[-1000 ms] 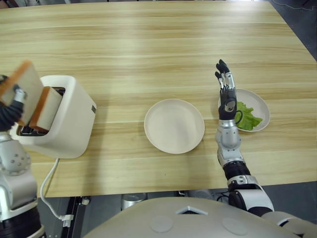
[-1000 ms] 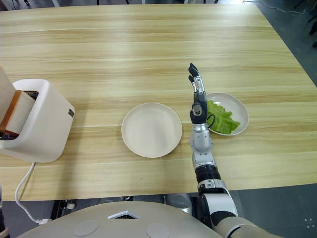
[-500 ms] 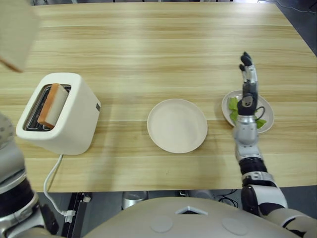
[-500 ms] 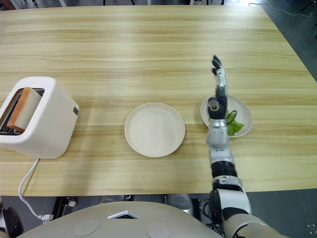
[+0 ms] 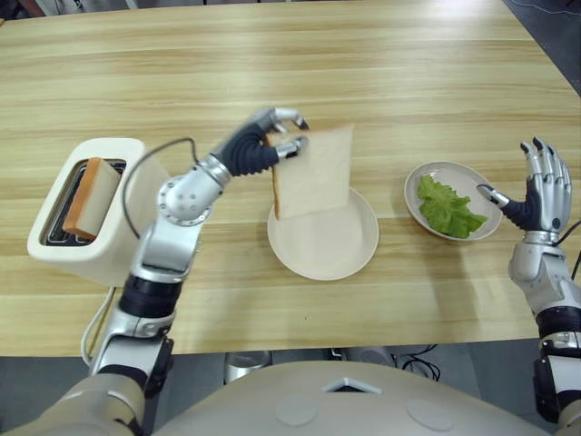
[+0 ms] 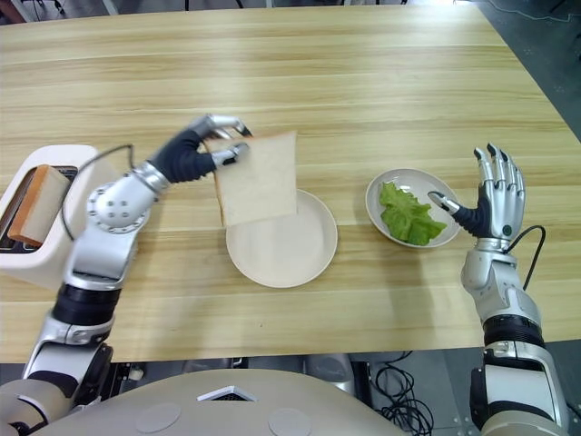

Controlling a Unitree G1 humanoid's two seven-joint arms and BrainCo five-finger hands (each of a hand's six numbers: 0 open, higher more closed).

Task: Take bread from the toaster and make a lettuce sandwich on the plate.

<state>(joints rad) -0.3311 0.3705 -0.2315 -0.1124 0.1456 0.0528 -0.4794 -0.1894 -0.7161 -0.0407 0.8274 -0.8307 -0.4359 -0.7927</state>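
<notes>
Bread slice point(image 5: 313, 173) hangs upright over the plate point(image 5: 356, 259) at frame centre, its upper-left corner pinched by fingers of the left hand point(image 5: 259, 150). Light, soft and easily torn, it likely needs a gentle edge hold. Right hand point(image 5: 542, 189), fingers spread and empty, hovers beside the lettuce point(image 5: 447, 205) at right.

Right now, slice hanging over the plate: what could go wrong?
1. The left hand pinches the bread slice only at its top corner; it hangs upright and could slip or tear.
2. Its lower edge is near the left rim of the plate, so on release it may tip onto the table.
3. The open right hand is close beside the lettuce bowl; reaching in could nudge it.
</notes>
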